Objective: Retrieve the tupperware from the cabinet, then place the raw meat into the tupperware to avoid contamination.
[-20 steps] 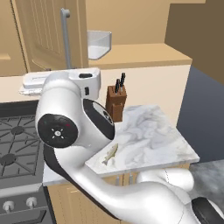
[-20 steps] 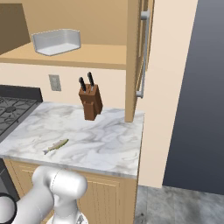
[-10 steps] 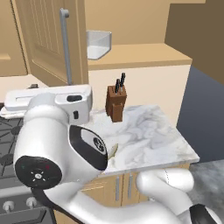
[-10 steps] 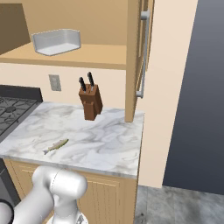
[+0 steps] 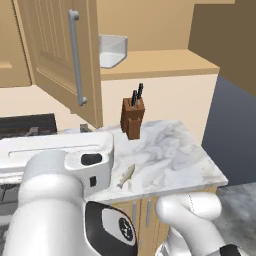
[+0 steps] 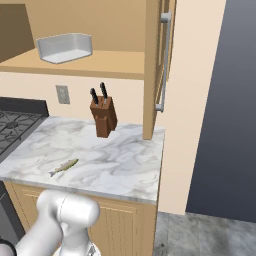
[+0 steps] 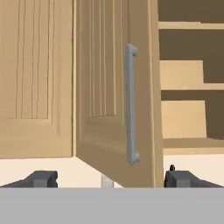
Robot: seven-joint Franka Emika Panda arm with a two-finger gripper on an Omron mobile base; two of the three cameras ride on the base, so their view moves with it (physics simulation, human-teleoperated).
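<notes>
Jaws: the gripper [image 7: 109, 178] stands wide open and empty, its tips apart below the silver bar handle [image 7: 130, 105].
Raw meat: the raw meat [image 6: 63, 166] lies flat on the marble worktop [image 6: 125, 165], in front of the knife block [image 6: 103, 116] and toward the worktop's front edge.
Knife block: upright near the wall, at the back of the worktop.
Cabinet: the cabinet [image 7: 111, 87] hangs above the knife block, both doors swung open.
Tupperware: the tupperware [image 6: 65, 47] sits on the cabinet's bottom shelf, above and left of the knife block.
</notes>
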